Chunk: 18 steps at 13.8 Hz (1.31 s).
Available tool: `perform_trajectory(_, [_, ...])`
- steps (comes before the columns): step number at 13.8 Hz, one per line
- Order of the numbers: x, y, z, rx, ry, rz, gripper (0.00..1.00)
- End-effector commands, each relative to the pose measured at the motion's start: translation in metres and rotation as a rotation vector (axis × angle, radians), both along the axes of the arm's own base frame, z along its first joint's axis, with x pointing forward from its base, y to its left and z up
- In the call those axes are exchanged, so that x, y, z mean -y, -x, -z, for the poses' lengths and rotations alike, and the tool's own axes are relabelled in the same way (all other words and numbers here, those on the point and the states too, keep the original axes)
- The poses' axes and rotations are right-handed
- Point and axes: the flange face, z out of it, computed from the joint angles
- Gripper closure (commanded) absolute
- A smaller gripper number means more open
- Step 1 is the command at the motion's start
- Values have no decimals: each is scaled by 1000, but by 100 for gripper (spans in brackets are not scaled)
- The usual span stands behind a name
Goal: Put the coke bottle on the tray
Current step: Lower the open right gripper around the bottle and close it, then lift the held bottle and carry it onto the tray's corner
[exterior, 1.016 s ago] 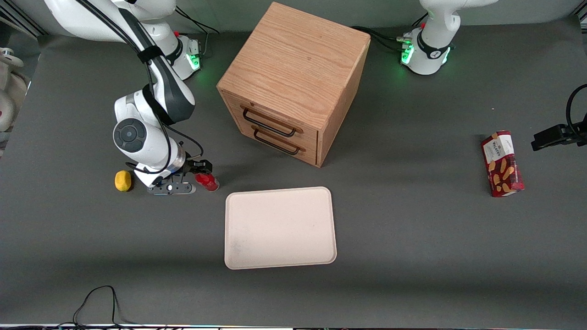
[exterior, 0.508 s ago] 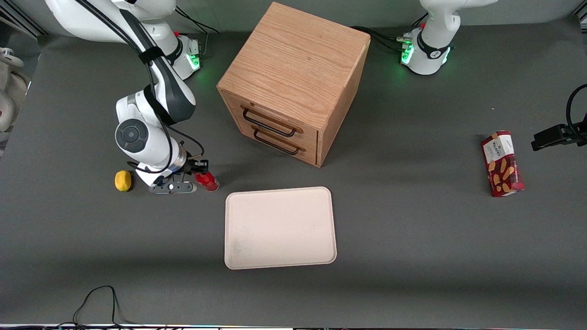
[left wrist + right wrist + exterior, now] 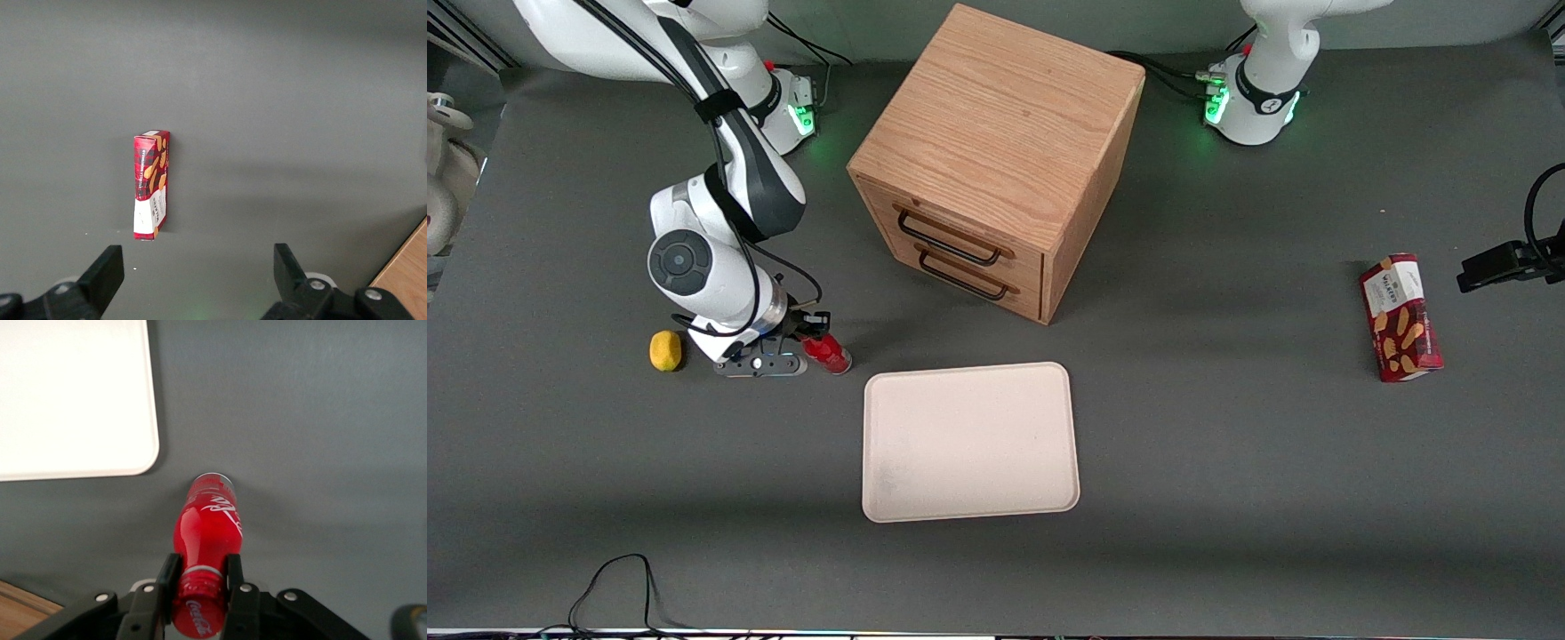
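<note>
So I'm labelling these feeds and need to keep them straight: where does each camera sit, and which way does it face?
Front view: high, facing both arms, looking down on the table, tray, cabinet; the hand is at the coke bottle.
Right wrist view: on the working arm, looking down past its fingers shut on the bottle neck.
Left wrist view: on the parked arm, looking down at the cookie box.
Shared: front and right wrist show bottle and tray.

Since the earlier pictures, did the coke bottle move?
No. The coke bottle keeps its spot beside the tray corner, with the pincer shut on its neck.
</note>
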Motion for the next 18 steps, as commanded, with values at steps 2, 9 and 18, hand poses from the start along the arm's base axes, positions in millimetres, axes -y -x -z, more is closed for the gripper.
perform_trajectory(2, [-6, -27, -85, 12, 17, 11, 97])
perform_trajectory(9, [-30, -87, -196, -17, -24, -5, 97])
perform_trajectory(18, [-69, -159, -78, 106, -53, -25, 97])
